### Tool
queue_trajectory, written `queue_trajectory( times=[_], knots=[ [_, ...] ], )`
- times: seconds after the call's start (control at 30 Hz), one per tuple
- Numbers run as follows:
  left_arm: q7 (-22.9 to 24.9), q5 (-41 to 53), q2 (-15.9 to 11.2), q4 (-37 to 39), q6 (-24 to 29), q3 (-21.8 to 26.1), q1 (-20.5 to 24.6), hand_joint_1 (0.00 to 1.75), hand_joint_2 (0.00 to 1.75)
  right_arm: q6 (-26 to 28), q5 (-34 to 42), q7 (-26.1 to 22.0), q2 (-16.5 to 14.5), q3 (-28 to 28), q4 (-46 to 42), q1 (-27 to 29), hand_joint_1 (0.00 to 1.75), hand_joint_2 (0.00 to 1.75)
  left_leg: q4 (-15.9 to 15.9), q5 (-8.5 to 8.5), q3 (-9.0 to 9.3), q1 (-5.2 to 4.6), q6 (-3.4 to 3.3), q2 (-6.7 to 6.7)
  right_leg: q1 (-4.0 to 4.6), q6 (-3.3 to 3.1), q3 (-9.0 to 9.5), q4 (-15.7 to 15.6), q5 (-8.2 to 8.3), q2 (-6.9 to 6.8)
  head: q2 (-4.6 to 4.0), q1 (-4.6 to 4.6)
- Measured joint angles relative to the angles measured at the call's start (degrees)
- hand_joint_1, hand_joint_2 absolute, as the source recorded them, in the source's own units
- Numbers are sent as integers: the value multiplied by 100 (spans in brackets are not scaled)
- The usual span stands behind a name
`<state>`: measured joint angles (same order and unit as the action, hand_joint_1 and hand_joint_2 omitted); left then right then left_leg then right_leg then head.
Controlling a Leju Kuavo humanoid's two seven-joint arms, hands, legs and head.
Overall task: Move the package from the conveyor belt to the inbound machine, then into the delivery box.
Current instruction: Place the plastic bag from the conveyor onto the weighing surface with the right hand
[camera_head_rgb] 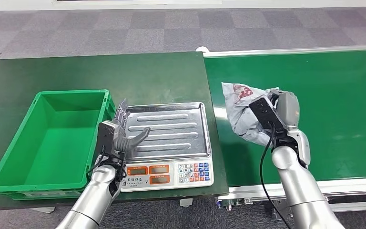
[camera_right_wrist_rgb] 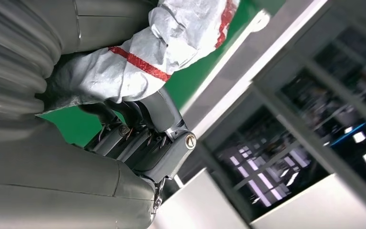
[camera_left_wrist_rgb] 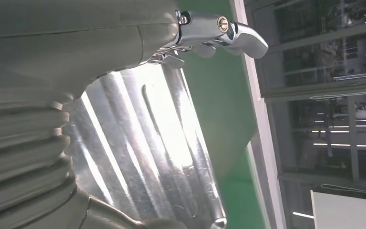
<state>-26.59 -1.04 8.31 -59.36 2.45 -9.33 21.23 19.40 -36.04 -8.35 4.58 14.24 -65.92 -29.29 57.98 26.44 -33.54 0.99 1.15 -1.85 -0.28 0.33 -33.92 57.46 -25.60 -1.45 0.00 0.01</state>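
A grey plastic package (camera_head_rgb: pixel 240 107) with red print is held up above the green conveyor belt (camera_head_rgb: pixel 333 95) near its left end. My right hand (camera_head_rgb: pixel 279 114) is wrapped around its right side and grips it; in the right wrist view the package (camera_right_wrist_rgb: pixel 138 57) is pressed between the thumb and the dark fingers (camera_right_wrist_rgb: pixel 138 138). The inbound machine, a scale with a ribbed steel pan (camera_head_rgb: pixel 169 129) and a keypad (camera_head_rgb: pixel 193 171), sits left of the belt. My left hand (camera_head_rgb: pixel 121 136) hovers open over the pan's left edge, holding nothing. The steel pan (camera_left_wrist_rgb: pixel 147 143) also fills the left wrist view.
A green delivery box (camera_head_rgb: pixel 9 152), empty, stands left of the scale on the dark green table (camera_head_rgb: pixel 124 71). The belt's metal frame (camera_head_rgb: pixel 286 50) runs along its far side. Grey carpet lies beyond.
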Motion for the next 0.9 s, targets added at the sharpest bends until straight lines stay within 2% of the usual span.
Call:
queue_trajectory(
  times=[0.33,0.5,0.63,0.7,0.77,0.83,0.9],
  knots=[
    [-34,2,134,268,55,0,271,0,175,-295,-72,101,-797,1502,600,-938,175,175,-2,-11,-10,0,11,-1,1,-4,-27,17,-2,2,1,-2],
    [-40,2,166,336,63,0,291,0,175,-407,34,170,-1177,2039,745,-1095,175,175,-2,-11,-15,0,11,0,1,-5,-32,17,-3,1,1,-1],
    [-36,2,199,394,63,0,318,0,175,-419,179,189,-1337,2316,831,-1100,175,175,-1,-11,-18,-3,11,2,-2,-5,-34,16,-3,-1,0,-1],
    [-19,2,219,425,62,0,342,0,175,-421,261,204,-1356,2414,843,-1086,150,175,0,-11,-18,-5,11,2,-4,-5,-34,16,-3,-1,0,-1],
    [-2,3,239,450,61,0,369,0,175,-507,417,214,-1356,2478,844,-1057,63,175,0,-11,-18,-6,10,2,-5,-4,-33,15,-2,-1,0,-1],
    [4,4,251,463,60,0,389,0,175,-718,695,208,-1356,2503,844,-1013,0,175,1,-11,-17,-7,10,1,-5,-4,-34,15,-2,0,0,-1],
    [12,5,255,467,56,0,396,0,175,-1018,1111,168,-1351,2509,839,-947,0,175,1,-11,-17,-6,10,1,-4,-5,-36,15,-2,0,0,-2]
  ],
)
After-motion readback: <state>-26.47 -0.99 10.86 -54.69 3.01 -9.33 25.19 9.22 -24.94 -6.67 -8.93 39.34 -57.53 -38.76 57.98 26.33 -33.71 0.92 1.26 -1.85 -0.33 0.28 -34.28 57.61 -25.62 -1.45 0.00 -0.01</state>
